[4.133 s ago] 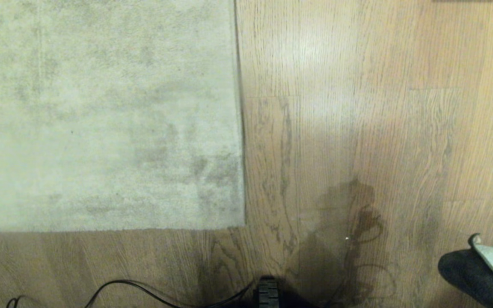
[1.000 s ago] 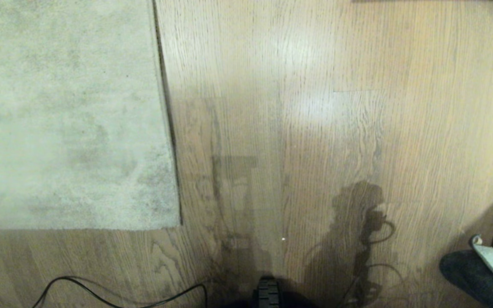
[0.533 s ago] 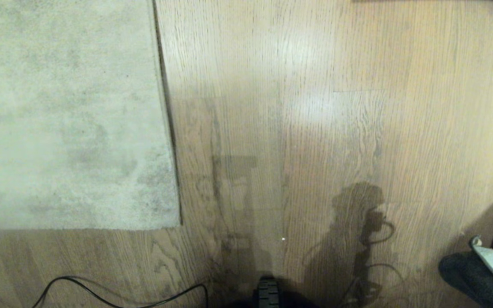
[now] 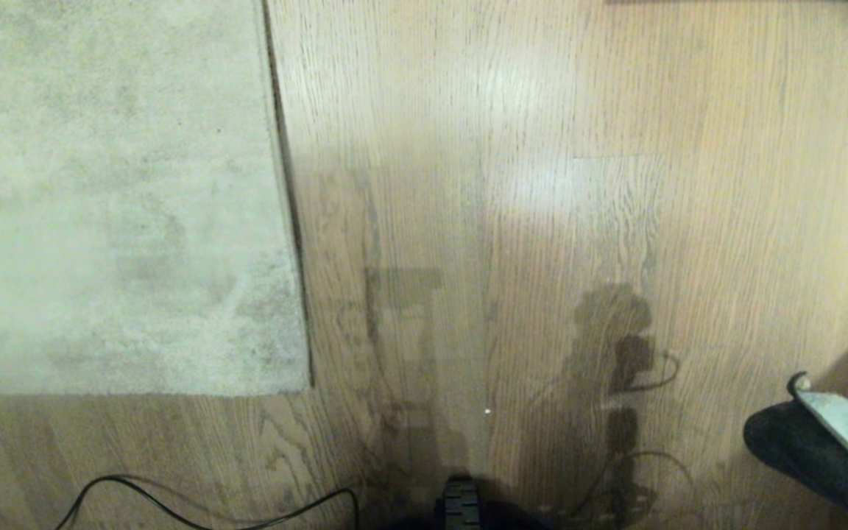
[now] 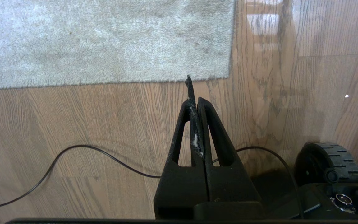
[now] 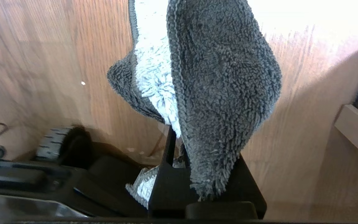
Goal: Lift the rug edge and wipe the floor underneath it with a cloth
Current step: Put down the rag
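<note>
Head view: rug lies flat, its near right corner ahead and to the left of the base. Bare wood floor fills the rest. Cloth shows at the lower right, dark grey with a pale face, hanging off the right arm. Neither hand itself shows here, only their shadows on the planks. Black cable snakes across the floor just short of the rug's near edge.

Left wrist view: left hand is pressed together and empty, a thin dark strip sticking out past its tips. Rug corner sits ahead of the tips and slightly to one side, apart from them. Cable runs across the floor beneath the hand, behind its tips. Base wheel is off to one side.

Right wrist view: right hand pinches the cloth, which drapes over and hides most of the fingers. Grip looks secure, with a fold bunched at the palm. Floor lies beyond it; a wooden ledge is at the side.

Judgement: the step is carrying the cloth off to set it down, away from the rug. The left hand stays shut, apart from the corner.
</note>
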